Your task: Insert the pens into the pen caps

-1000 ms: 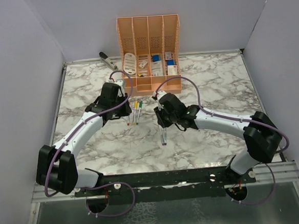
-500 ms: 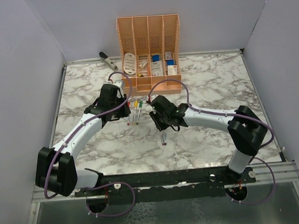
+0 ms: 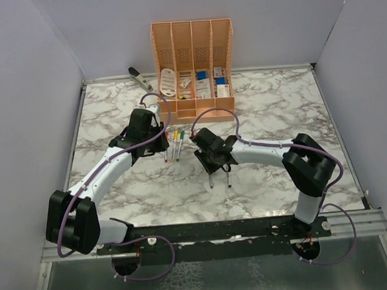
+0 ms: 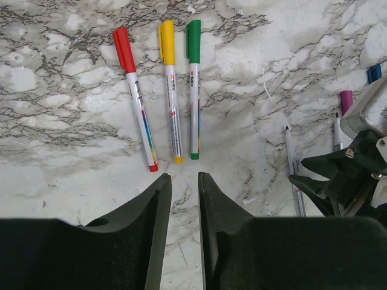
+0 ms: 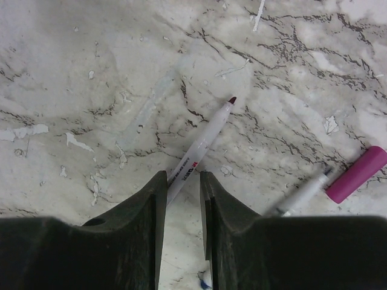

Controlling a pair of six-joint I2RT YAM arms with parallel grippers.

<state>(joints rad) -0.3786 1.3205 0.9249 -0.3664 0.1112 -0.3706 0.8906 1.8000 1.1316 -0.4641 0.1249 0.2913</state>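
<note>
The uncapped pen [image 5: 202, 142] lies aslant, tip away, its back end running into the narrow gap of the right gripper [image 5: 181, 184], whose fingers are slightly parted, seemingly not pinching it. A pink cap [image 5: 357, 174] lies rightward. The left gripper [image 4: 183, 187], also parted, holds nothing.

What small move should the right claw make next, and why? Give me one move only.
Probably lower the right claw and close it on the uncapped pen. That pen lies just ahead of the slightly parted jaws with its dark tip bare, and the claw holds nothing. The magenta cap lies loose to the right, while three pens by the left arm are already capped.
</note>
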